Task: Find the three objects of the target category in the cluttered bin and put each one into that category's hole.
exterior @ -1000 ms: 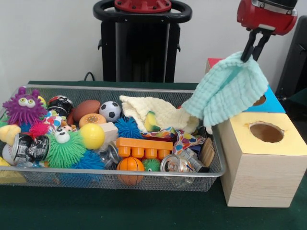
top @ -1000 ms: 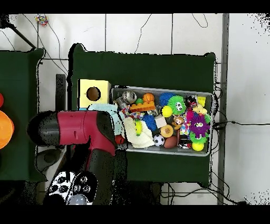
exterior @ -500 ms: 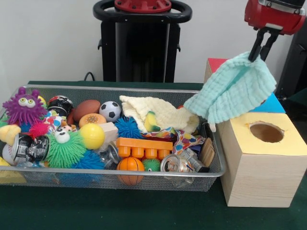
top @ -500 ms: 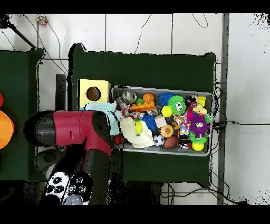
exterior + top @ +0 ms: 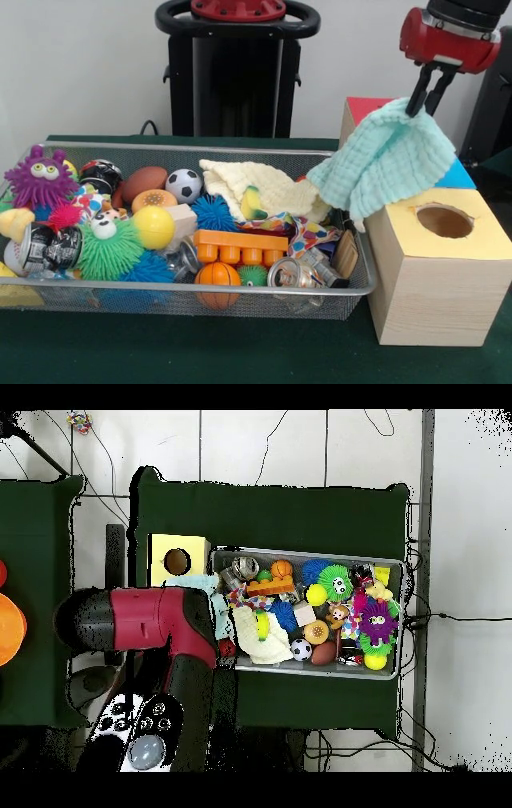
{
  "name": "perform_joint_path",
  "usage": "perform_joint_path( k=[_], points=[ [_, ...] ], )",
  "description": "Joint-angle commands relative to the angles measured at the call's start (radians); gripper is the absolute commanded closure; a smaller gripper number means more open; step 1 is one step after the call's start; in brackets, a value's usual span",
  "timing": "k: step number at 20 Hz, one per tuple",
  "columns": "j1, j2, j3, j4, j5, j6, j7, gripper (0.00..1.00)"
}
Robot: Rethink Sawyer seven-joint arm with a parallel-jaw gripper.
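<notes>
Front view, reading from the left: the wire bin [image 5: 48, 280] sits on the green desk [image 5: 240, 352], crammed with rubbery spiky toys, balls, crushed cans and, toward its right end, a pale yellow cloth [image 5: 264, 188] lying loosely over the pile. Further right, the mint-green cloth [image 5: 388, 160] hangs in the air — pinched at its top corner by the gripper [image 5: 422, 100], whose jaws are clamped tight on the fabric. It droops in soft folds above the bin's right end and beside the wooden box with the yellow top [image 5: 436, 264], near that box's round hole [image 5: 444, 220] but not yet over it.

The cloth looks light and limp, with no stiffness — a corner pinch carries it, though the trailing folds may well snag on the box's edge. For the yellow one, I'd judge a raised fold the best hold.
</notes>
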Motion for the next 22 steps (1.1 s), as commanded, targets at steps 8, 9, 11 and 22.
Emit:
perform_joint_path(
  k=[8, 9, 11, 22],
  points=[
    [0.034, 0.095, 0.022, -0.127, 0.030, 0.105, 0.269, 1.00],
    [0.041, 0.104, 0.020, -0.138, 0.035, 0.112, 0.282, 1.00],
    [0.064, 0.124, 0.005, -0.175, 0.046, 0.142, 0.322, 1.00],
    [0.078, 0.207, -0.010, -0.331, 0.084, 0.252, 0.379, 1.00]
  ],
)
